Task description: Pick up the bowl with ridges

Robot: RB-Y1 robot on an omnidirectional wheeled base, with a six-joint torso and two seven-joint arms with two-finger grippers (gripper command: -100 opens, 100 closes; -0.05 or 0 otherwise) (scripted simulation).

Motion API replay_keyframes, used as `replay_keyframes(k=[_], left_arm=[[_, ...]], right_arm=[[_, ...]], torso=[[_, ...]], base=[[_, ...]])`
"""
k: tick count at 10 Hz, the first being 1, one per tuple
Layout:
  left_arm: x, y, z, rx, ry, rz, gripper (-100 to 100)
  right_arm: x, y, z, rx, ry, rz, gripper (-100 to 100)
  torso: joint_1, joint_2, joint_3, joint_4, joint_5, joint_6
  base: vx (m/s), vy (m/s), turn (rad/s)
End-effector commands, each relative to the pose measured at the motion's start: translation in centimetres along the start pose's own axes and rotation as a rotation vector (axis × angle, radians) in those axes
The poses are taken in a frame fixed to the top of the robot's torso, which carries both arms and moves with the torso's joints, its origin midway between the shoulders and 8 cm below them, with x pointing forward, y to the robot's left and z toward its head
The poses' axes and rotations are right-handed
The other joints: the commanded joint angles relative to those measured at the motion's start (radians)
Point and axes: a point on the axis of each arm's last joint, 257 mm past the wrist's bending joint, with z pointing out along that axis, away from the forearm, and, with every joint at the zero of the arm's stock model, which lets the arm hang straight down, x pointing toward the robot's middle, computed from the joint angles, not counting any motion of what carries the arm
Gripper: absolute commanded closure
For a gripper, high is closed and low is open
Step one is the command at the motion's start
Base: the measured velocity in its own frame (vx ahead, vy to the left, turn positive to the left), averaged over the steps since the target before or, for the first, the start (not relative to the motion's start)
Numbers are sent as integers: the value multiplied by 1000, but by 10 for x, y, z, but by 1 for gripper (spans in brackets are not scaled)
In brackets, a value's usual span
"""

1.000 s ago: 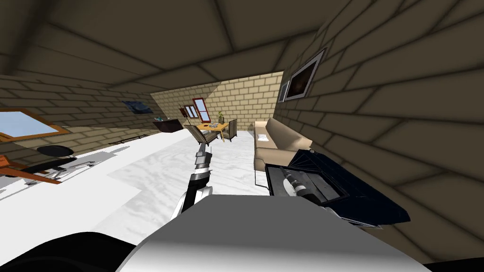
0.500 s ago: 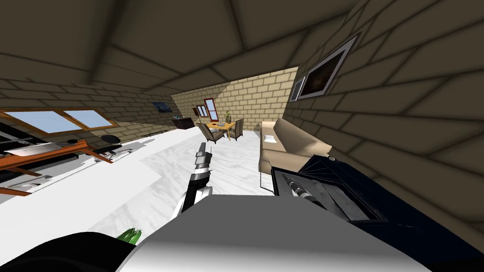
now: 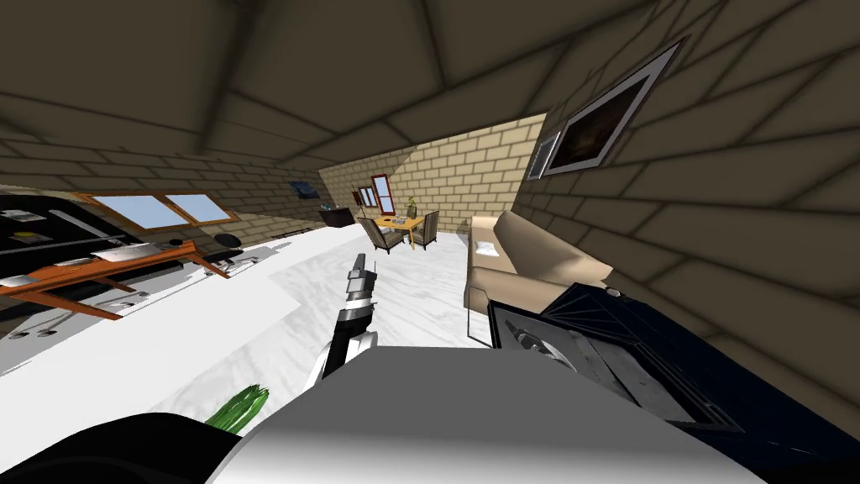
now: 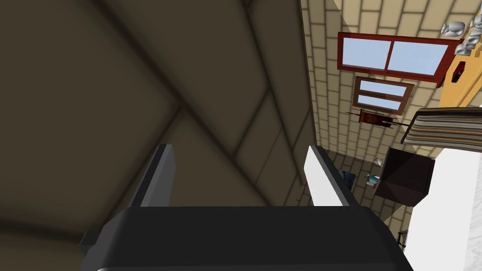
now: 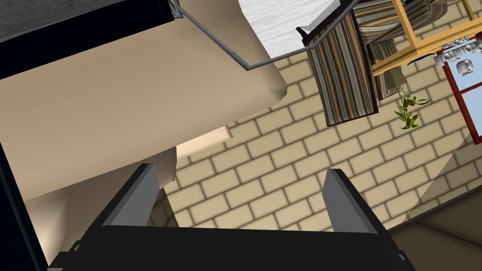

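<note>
Small pale items lie on a far yellow dining table (image 3: 400,222), too distant to tell which is the ridged bowl. The same table's edge (image 4: 463,75) and pale items show in the left wrist view. My left gripper (image 3: 361,267) reaches forward over the white floor, and its fingers (image 4: 325,179) stand open with nothing between them. My right arm (image 3: 542,344) lies over a dark cabinet at my right. My right gripper (image 5: 240,193) is open and holds nothing, facing a beige sofa (image 5: 117,103) and a brick wall.
A beige sofa (image 3: 512,260) stands along the right wall, with the dark open-topped cabinet (image 3: 663,361) close beside me. Striped chairs (image 3: 382,237) flank the dining table. A wooden desk (image 3: 101,269) and office chair (image 3: 225,242) are at the left. A green plant (image 3: 239,407) is near my left side.
I have turned left: the desk, windows and green plant have come into view and the sofa and cabinet have slid right. Both arms keep their pose, grippers still open.
</note>
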Motion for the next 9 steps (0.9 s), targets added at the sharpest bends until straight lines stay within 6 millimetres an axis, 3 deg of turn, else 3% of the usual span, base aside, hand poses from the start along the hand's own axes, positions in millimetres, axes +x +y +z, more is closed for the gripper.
replay_keyframes(k=[1, 3, 9], left_arm=[[0, 0, 0, 0, 0, 0, 0], [0, 0, 0, 0, 0, 0, 0], [0, 0, 0, 0, 0, 0, 0]], right_arm=[[18, -21, -6, 40, 52, -41, -100], [25, -29, -9, 57, 66, -38, -100], [82, -103, -46, 193, 236, -144, -100]], torso=[[0, 0, 0, 0, 0, 0], [0, 0, 0, 0, 0, 0], [0, 0, 0, 0, 0, -1]], base=[[11, 26, 311], [8, 13, 53], [13, 21, 203]])
